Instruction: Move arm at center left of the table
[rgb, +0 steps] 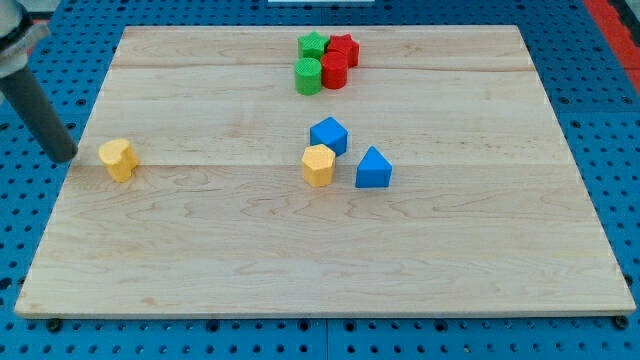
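Note:
My dark rod comes down from the view's top left, and my tip (65, 157) rests at the board's left edge, at mid height. A yellow block (118, 159) lies just to the right of the tip, a small gap apart. Near the middle lie a yellow hexagonal block (318, 165), a blue cube (329, 135) above it and a blue triangular block (373, 168) to its right. At the top centre a green star block (313, 44), a red star block (343, 48), a green cylinder (308, 75) and a red cylinder (334, 70) are clustered together.
The wooden board (320, 250) lies on a blue perforated table (20, 200). The board's left edge runs right beside my tip.

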